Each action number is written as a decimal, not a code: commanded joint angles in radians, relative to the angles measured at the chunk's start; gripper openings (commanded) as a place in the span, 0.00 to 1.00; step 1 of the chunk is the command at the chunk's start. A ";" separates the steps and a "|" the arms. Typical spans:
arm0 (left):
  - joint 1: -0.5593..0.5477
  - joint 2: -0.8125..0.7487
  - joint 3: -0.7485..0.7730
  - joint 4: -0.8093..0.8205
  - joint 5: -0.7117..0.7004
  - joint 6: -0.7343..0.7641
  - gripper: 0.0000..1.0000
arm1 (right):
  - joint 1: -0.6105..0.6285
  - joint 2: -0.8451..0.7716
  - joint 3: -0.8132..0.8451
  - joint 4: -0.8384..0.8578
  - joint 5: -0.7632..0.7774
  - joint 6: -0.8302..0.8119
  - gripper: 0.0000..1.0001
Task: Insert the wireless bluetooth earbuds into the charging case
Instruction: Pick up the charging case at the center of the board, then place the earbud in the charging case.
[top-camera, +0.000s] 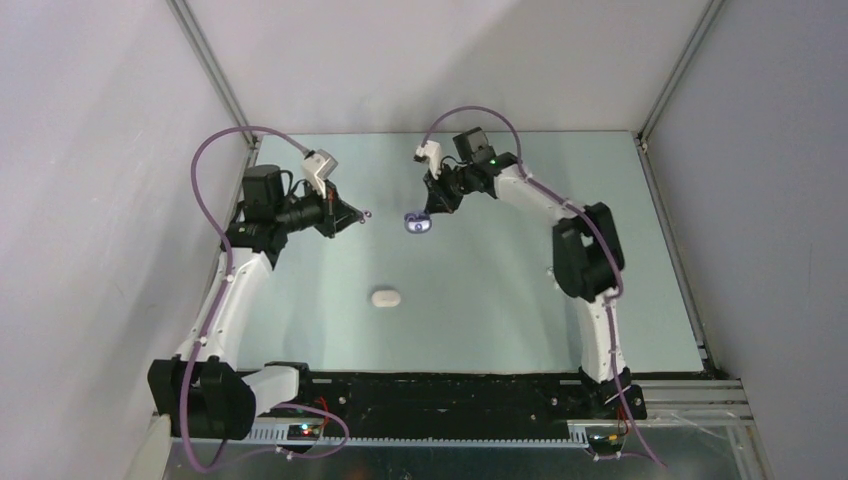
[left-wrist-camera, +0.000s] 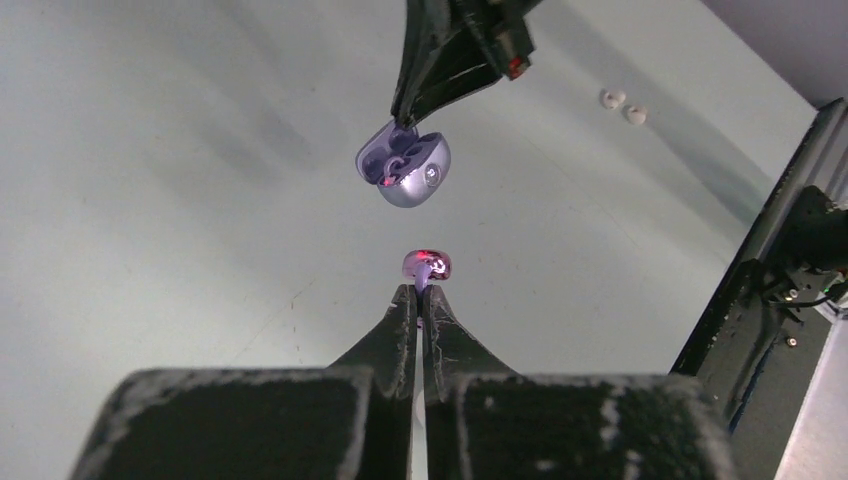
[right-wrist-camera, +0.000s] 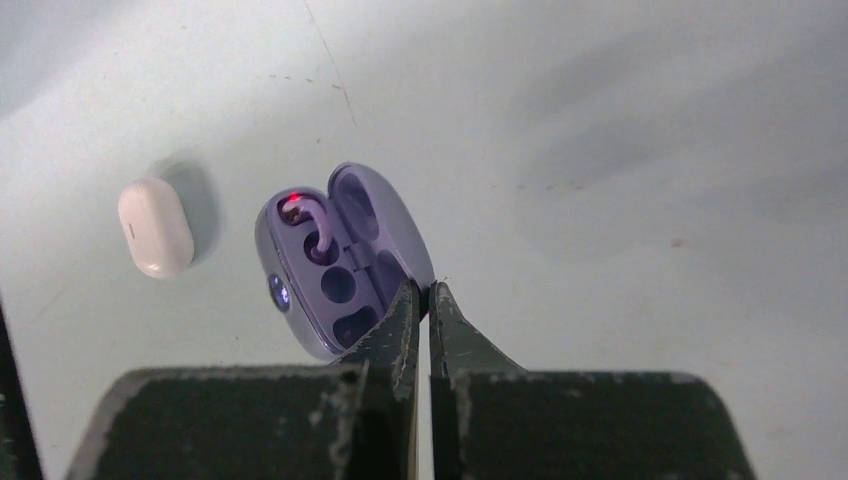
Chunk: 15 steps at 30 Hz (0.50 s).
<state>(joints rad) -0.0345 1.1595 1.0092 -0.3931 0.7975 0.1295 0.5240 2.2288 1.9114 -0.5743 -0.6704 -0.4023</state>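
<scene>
The purple charging case (right-wrist-camera: 340, 260) is open, with one purple earbud (right-wrist-camera: 305, 225) seated in it and glowing red. My right gripper (right-wrist-camera: 421, 290) is shut on the edge of the case's lid and holds it over the table; the case also shows in the top view (top-camera: 416, 223) and in the left wrist view (left-wrist-camera: 403, 168). My left gripper (left-wrist-camera: 421, 290) is shut on the stem of the second purple earbud (left-wrist-camera: 427, 265), a short way to the left of the case. Two white earbuds (left-wrist-camera: 610, 98) lie on the table beyond the right gripper.
A closed white charging case (top-camera: 385, 298) lies on the pale green table (top-camera: 480, 300) nearer the arm bases; it also shows in the right wrist view (right-wrist-camera: 155, 226). Grey walls close in the back and both sides.
</scene>
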 joint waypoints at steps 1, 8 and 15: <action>-0.001 0.012 0.019 0.095 0.092 -0.049 0.00 | 0.043 -0.296 -0.247 0.368 0.101 -0.205 0.00; -0.072 0.099 0.207 -0.021 0.231 0.018 0.00 | 0.122 -0.566 -0.556 0.612 0.207 -0.428 0.00; -0.166 0.149 0.275 -0.044 0.218 0.011 0.00 | 0.160 -0.644 -0.626 0.672 0.254 -0.520 0.00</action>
<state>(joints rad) -0.1703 1.2854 1.2392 -0.4164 0.9817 0.1394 0.6758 1.6382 1.3064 -0.0086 -0.4728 -0.8383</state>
